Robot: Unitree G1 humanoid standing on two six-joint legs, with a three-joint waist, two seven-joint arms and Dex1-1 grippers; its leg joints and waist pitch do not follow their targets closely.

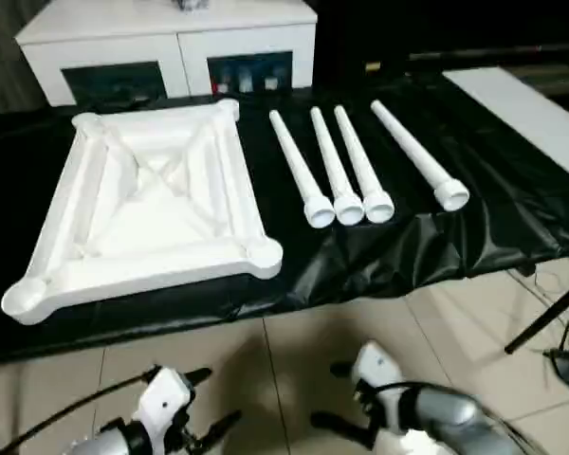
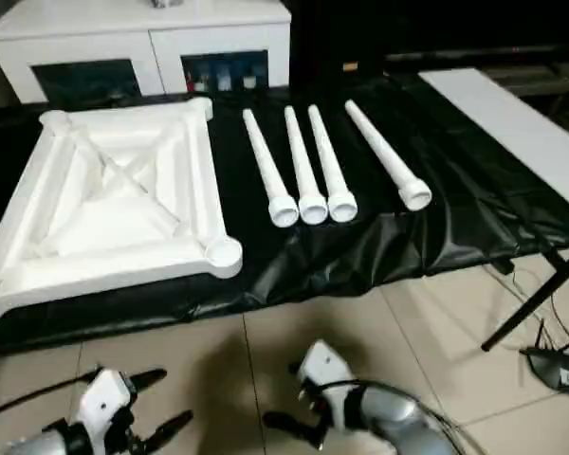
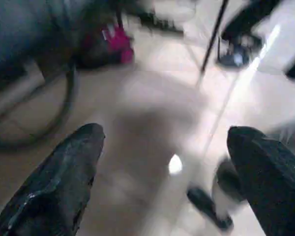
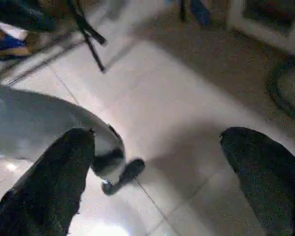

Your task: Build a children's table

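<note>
Nothing is assembled yet: the tabletop [image 1: 152, 204] lies underside-up on the counter [image 1: 474, 218], four legs [image 1: 346, 171] beside it. Both the left end effector [image 1: 213, 403] and the right end effector [image 1: 327, 393] hang wide open, empty. Next, reach for a leg.

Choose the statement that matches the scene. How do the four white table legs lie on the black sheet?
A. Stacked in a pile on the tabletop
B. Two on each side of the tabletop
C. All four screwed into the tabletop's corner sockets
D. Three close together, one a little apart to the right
D: three legs lie side by side right of the tabletop, the fourth leg set apart further right.
</note>
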